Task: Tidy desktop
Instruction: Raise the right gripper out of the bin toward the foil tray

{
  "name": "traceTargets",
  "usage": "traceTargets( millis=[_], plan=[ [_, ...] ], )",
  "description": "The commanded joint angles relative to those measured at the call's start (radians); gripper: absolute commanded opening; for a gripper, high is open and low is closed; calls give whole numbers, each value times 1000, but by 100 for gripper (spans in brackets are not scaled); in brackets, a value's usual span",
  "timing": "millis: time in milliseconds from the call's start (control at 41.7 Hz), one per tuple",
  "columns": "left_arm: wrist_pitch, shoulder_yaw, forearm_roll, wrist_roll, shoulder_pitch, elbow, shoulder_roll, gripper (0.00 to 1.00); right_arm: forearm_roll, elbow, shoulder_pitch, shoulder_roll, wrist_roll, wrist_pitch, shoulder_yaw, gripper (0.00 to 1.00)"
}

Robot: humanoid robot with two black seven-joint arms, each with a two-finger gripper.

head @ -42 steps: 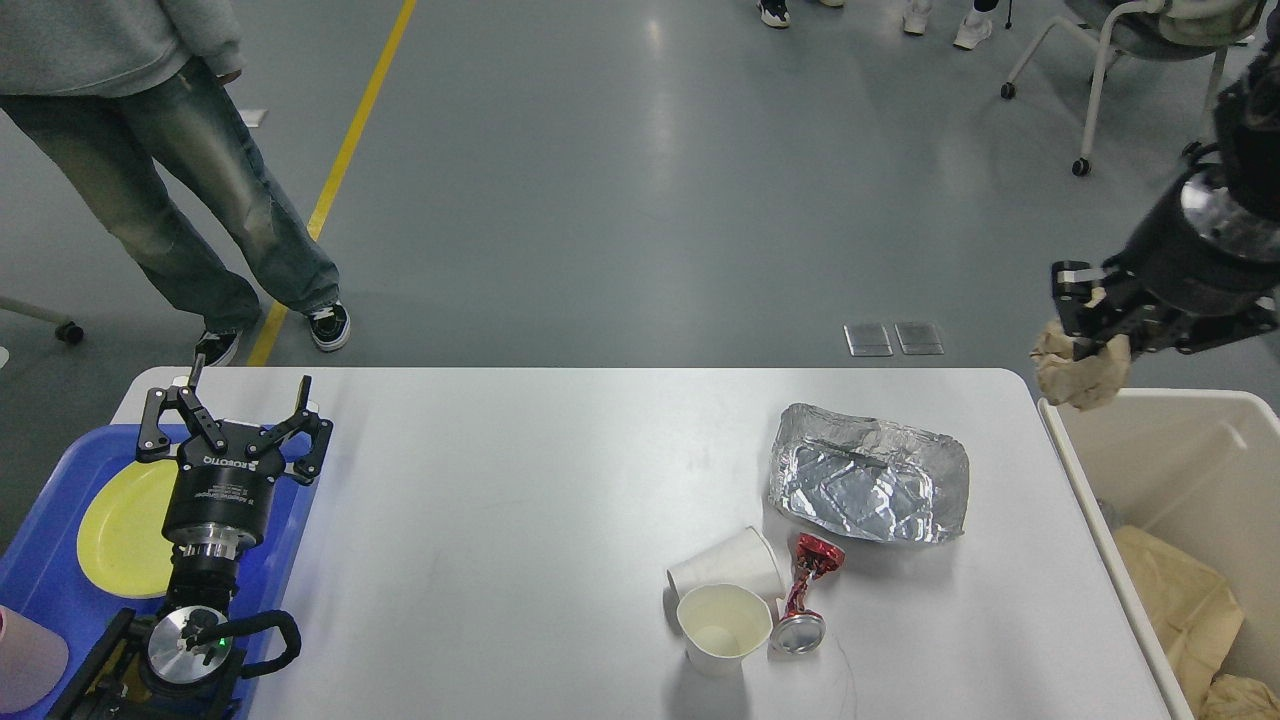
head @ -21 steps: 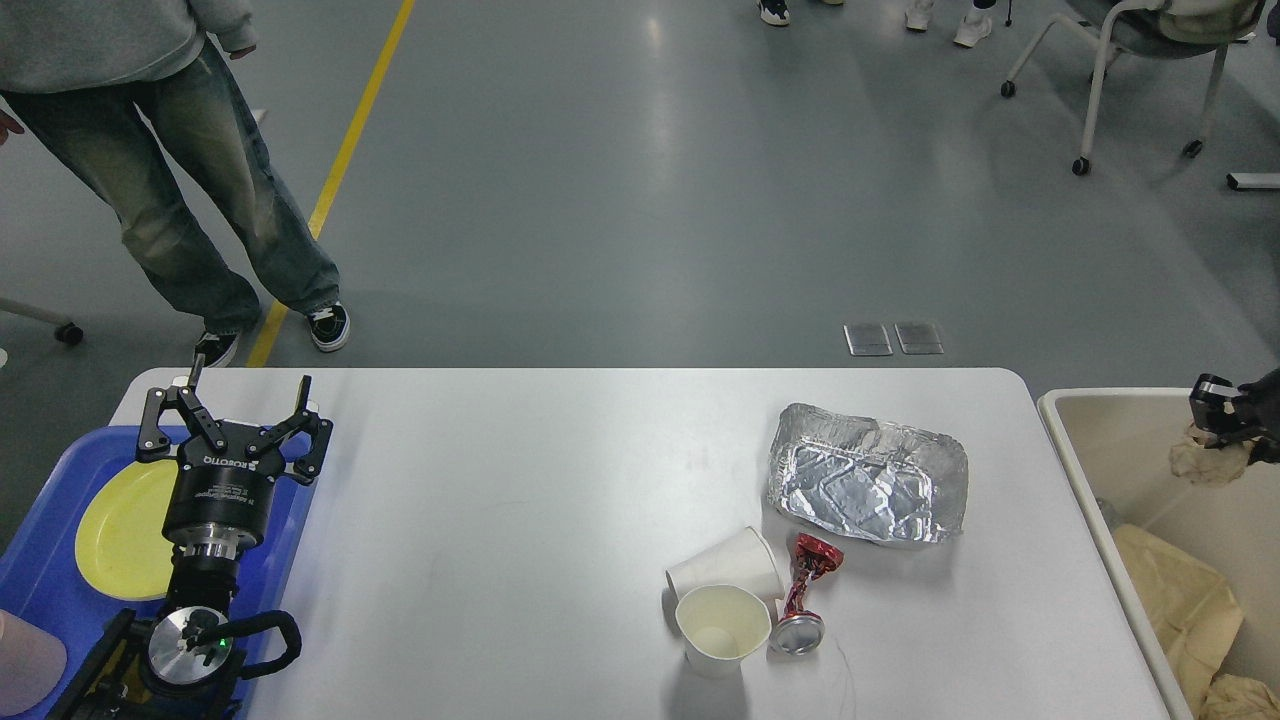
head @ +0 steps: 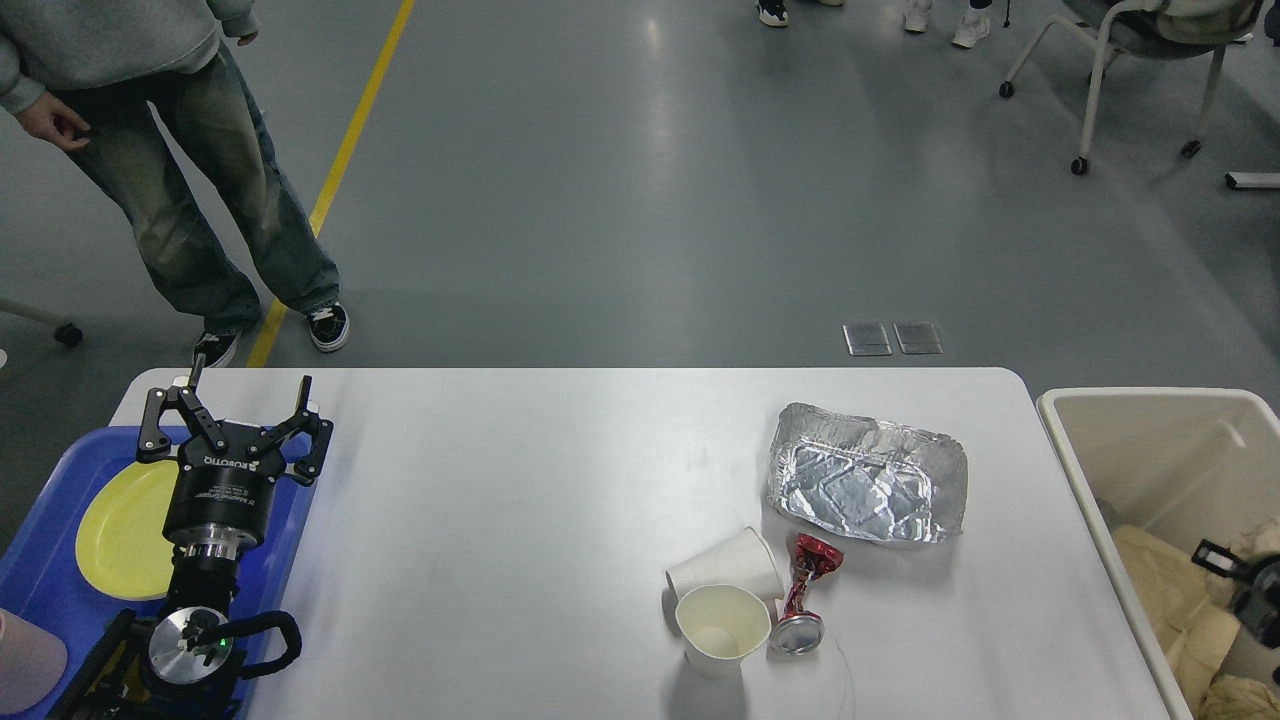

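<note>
The white desktop (head: 500,500) carries a crumpled foil tray (head: 868,487) at the right. In front of it are a paper cup lying on its side (head: 725,566), an upright paper cup (head: 722,625) and a crushed red can (head: 806,598). My left gripper (head: 240,400) stands open over the table's left edge, nothing between its fingers. Only a small dark part of my right gripper (head: 1240,580) shows at the right edge, low inside the beige bin (head: 1075,450) among crumpled brown paper (head: 1160,560); its fingers cannot be told apart.
A blue tray (head: 60,480) at the left holds a yellow plate (head: 125,530), with a pink cup (head: 25,660) at its near corner. A person (head: 190,200) stands beyond the table's far left corner. A wheeled chair (head: 1110,60) is at the back right.
My right gripper, earlier holding crumpled brown paper above the bin's far corner, has dropped down into the bin. The left arm has not moved. The person shifted slightly.
</note>
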Motion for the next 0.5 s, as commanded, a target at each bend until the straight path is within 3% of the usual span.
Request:
traceTargets(
  millis=[0,360,408,480],
  plan=[
    [0,0,0,0,0,0,0,96,1,-27,-64,31,-2,-55,42,0],
    [0,0,0,-1,0,0,0,96,1,-25,-89,51,-11,-67,57,0],
    [0,0,0,0,0,0,0,96,1,-25,-89,51,-11,-78,57,15],
    [0,0,0,0,0,0,0,96,1,-25,-85,51,-11,-121,56,59]
  ],
)
